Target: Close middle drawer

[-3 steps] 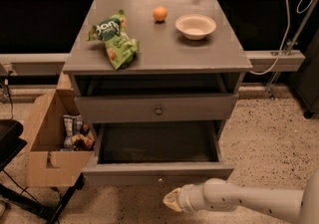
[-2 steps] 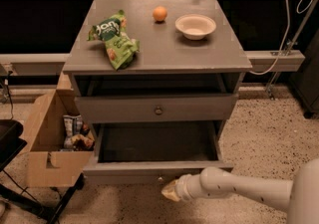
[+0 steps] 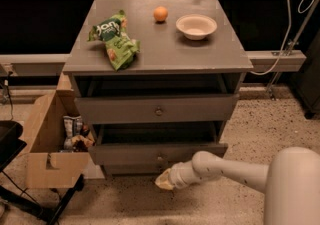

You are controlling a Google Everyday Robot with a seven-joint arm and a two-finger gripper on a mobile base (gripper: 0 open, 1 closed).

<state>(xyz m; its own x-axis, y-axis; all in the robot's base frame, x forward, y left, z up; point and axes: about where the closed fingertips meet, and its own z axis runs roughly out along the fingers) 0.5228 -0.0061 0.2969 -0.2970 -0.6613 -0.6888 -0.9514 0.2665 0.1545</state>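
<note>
The middle drawer [image 3: 130, 153] is a grey front with a small round knob [image 3: 160, 158]. It sits under the upper grey drawer [image 3: 125, 109] and stands out only a little from the cabinet, with a dark gap above its front. My gripper [image 3: 165, 181] is low in front of the cabinet, right against the lower edge of the middle drawer's front, just below and right of the knob. My white arm [image 3: 225, 169] reaches in from the lower right.
On the cabinet top [image 3: 200, 54] lie a green snack bag [image 3: 115, 39], an orange [image 3: 160, 14] and a white bowl [image 3: 196, 26]. An open cardboard box [image 3: 47, 149] with items stands on the floor at the left. A black stand [image 3: 10, 144] is at the far left.
The middle drawer was pulled far out; it is now pushed most of the way in. My gripper has moved forward toward the cabinet with the drawer front.
</note>
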